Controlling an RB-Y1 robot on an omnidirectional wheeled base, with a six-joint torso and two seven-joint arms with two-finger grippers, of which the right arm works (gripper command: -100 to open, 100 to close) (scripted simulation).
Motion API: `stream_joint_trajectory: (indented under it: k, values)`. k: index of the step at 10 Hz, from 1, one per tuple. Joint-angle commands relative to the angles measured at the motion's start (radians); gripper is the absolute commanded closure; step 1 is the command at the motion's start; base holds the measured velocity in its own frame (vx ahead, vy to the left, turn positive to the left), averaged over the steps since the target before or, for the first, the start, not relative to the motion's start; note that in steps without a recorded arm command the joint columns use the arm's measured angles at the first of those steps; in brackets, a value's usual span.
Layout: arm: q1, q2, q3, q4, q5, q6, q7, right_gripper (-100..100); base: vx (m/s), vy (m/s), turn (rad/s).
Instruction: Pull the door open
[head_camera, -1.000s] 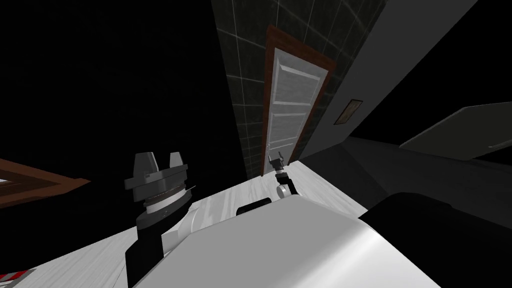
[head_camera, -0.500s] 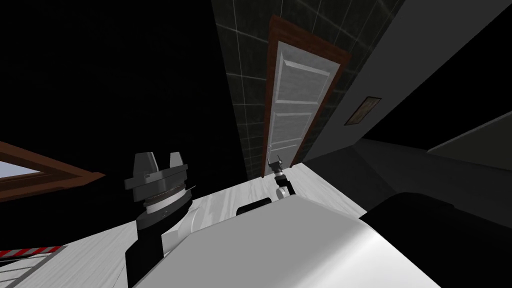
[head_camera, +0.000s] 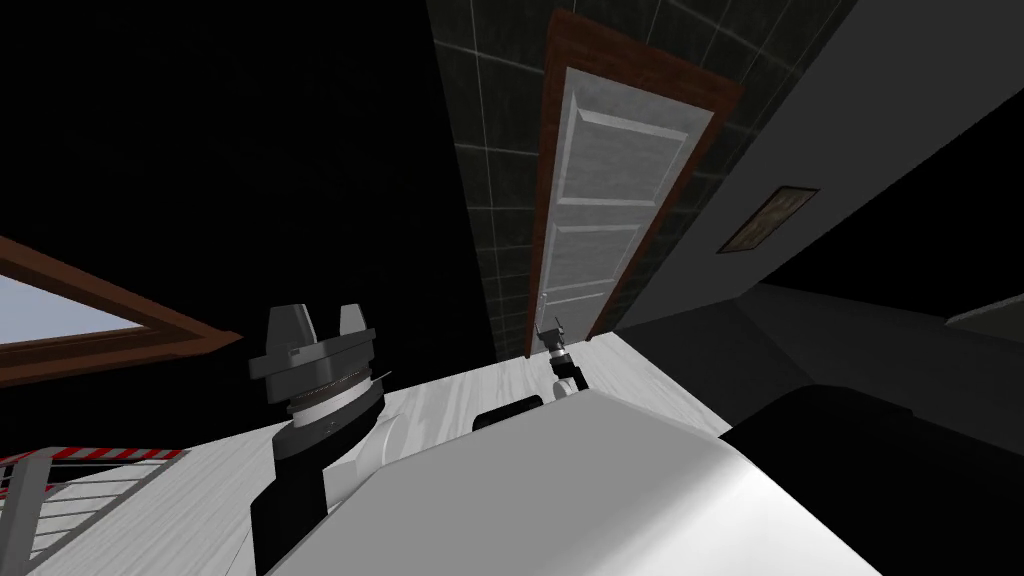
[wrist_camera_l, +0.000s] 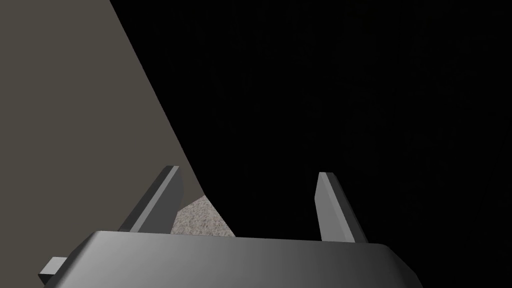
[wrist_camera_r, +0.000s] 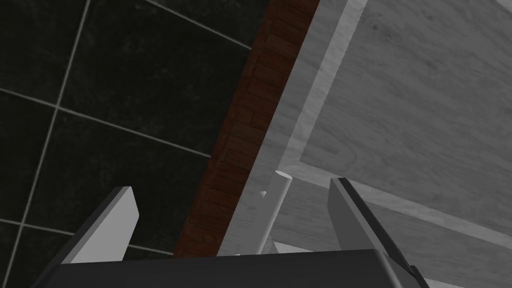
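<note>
Half handle (wrist_camera_r: 272, 210) hidden (right claw (wrist_camera_r: 232, 187)), door (wrist_camera_r: 400, 100) cropped

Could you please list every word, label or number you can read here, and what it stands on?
None can be read. The white panelled door, its brown frame and the dark tiled wall bear no text; the small framed picture on the grey wall is too small to tell.

A dim scene is shown, with a black area (head_camera: 200, 150) beside the dark tiled wall (head_camera: 500, 200). The pale door (head_camera: 600, 190) and floor (head_camera: 440, 395) are lit brightest. Daylight is seen through the window (head_camera: 50, 310). Lines are splayed toward the corners.
</note>
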Motion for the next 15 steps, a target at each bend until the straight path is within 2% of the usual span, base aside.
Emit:
stream_joint_trajectory:
  k: [1,2,3,4,6,7,10,11,15]
  values:
    - [-0.019,-0.021,0.023,0.05,-0.05,-0.024,-0.05,-100,0.044,-0.094,0.21]
    - [-0.019,-0.021,0.023,0.069,-0.056,-0.024,-0.057,-100,0.036,-0.078,0.08]
    - [-0.029,-0.036,0.04,0.092,-0.092,-0.043,-0.093,-100,0.027,-0.076,0.1]
    - [-0.029,-0.036,0.04,0.112,-0.092,-0.043,-0.093,-100,0.027,-0.057,0.086]
    - [-0.049,-0.064,0.073,0.18,-0.158,-0.079,-0.157,-100,0.044,-0.08,0.181]
    - [-0.049,-0.064,0.073,0.194,-0.16,-0.079,-0.162,-100,0.025,-0.086,0.066]
    - [-0.075,-0.102,0.119,0.295,-0.254,-0.129,-0.257,-100,0.031,-0.087,0.167]
    - [-0.075,-0.102,0.119,0.307,-0.255,-0.129,-0.258,-100,0.039,-0.079,0.054]
    - [-0.105,-0.143,0.168,0.429,-0.357,-0.183,-0.362,-100,0.032,-0.088,0.147]
